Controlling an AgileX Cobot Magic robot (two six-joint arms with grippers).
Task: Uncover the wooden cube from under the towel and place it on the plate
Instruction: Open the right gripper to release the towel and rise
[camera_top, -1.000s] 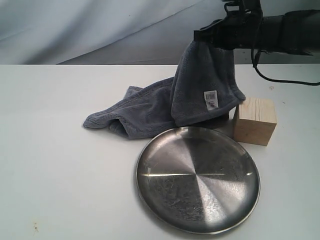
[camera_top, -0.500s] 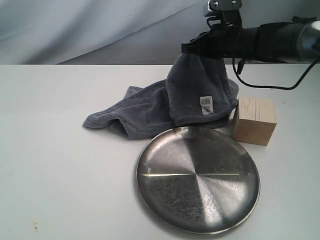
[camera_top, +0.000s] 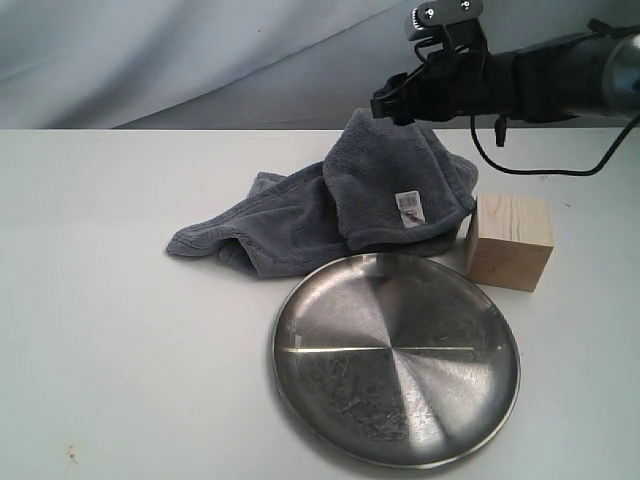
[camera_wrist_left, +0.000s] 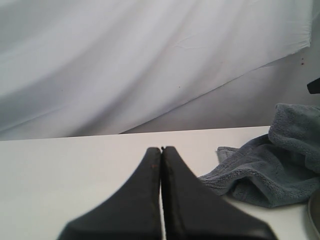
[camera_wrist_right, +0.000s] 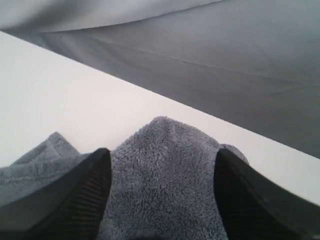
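The wooden cube (camera_top: 509, 241) stands bare on the table, just right of the towel and beside the plate's far right rim. The dark blue-grey towel (camera_top: 330, 205) lies heaped behind the plate (camera_top: 396, 358), its white label (camera_top: 409, 207) facing front. My right gripper (camera_top: 395, 103) hovers just over the heap's top, open. In the right wrist view its fingers (camera_wrist_right: 80, 195) stand wide apart with the towel (camera_wrist_right: 165, 190) bulging between them. My left gripper (camera_wrist_left: 161, 149) is shut with nothing in it, high over the table, left of the towel (camera_wrist_left: 270, 175).
The white table (camera_top: 120, 330) ends at a grey cloth backdrop (camera_top: 200, 50). A black cable (camera_top: 540, 165) hangs from the right arm above the cube. A sliver of the plate's rim (camera_wrist_left: 316, 220) shows in the left wrist view.
The right gripper carried the lifted towel corner leftward, lowered it and opened. The towel has slumped onto the heap. The cube and plate have not moved.
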